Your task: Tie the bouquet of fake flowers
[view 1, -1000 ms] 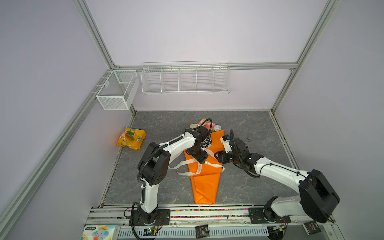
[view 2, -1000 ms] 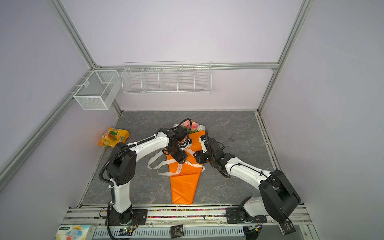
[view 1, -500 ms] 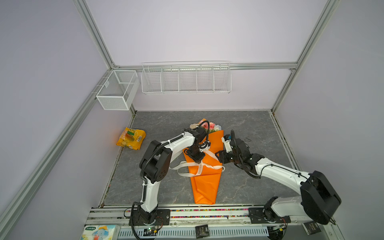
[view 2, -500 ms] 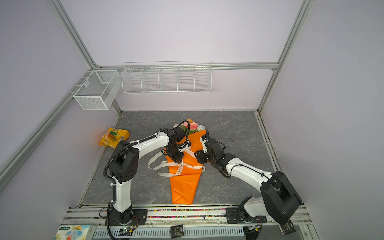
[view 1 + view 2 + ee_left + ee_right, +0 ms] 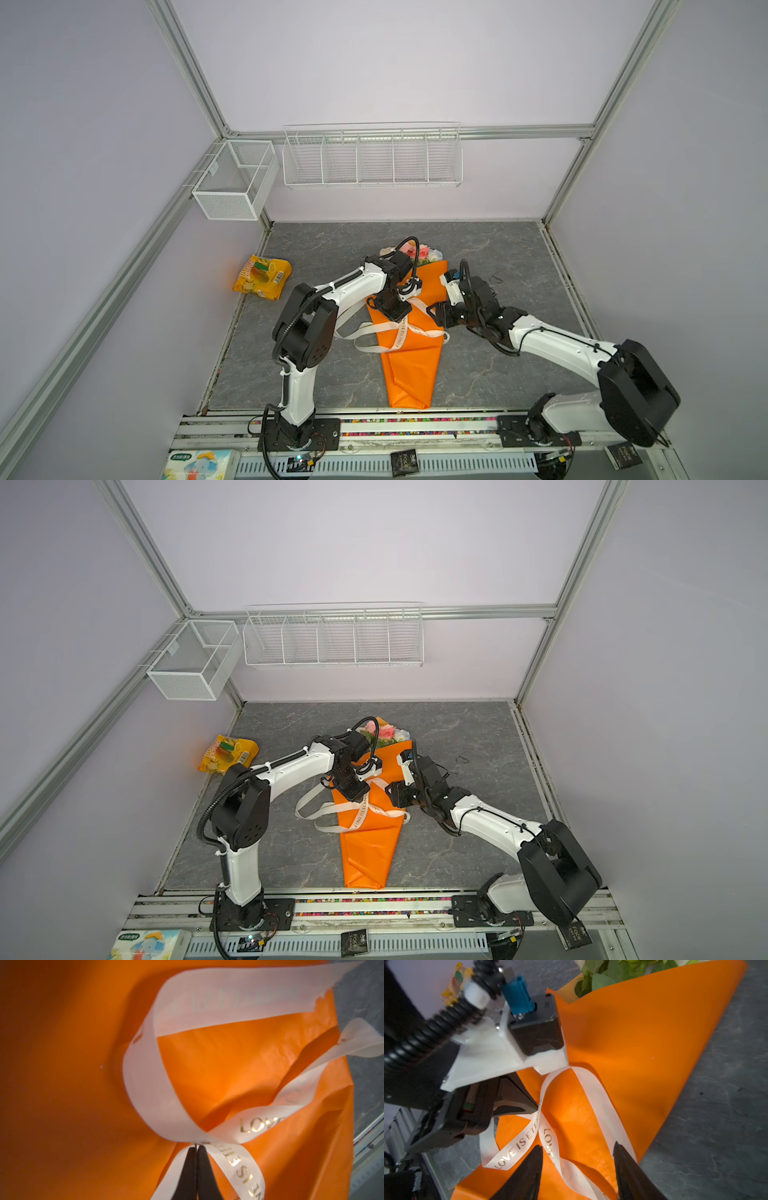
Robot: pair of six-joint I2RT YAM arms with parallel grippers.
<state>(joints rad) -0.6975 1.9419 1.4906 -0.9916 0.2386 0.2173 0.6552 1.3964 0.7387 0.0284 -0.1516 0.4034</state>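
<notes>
Evidently mid-tie: the bouquet of fake flowers [image 5: 411, 361], in its orange paper, lies on the bench [image 5: 332, 374]. The ribbon [image 5: 519, 1145] crosses loosely over it, with no knot yet. The left end effector [image 5: 196, 1148] pinches that crossing, while the right end effector [image 5: 577, 1144] is spread astride one strand.

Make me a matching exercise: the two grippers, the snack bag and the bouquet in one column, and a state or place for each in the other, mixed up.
1 left gripper
2 right gripper
3 snack bag
4 bouquet of fake flowers

A wrapped in orange paper
B shut on the ribbon
C open
D lying far left, untouched

Pairs: 1-B, 2-C, 3-D, 4-A
</notes>
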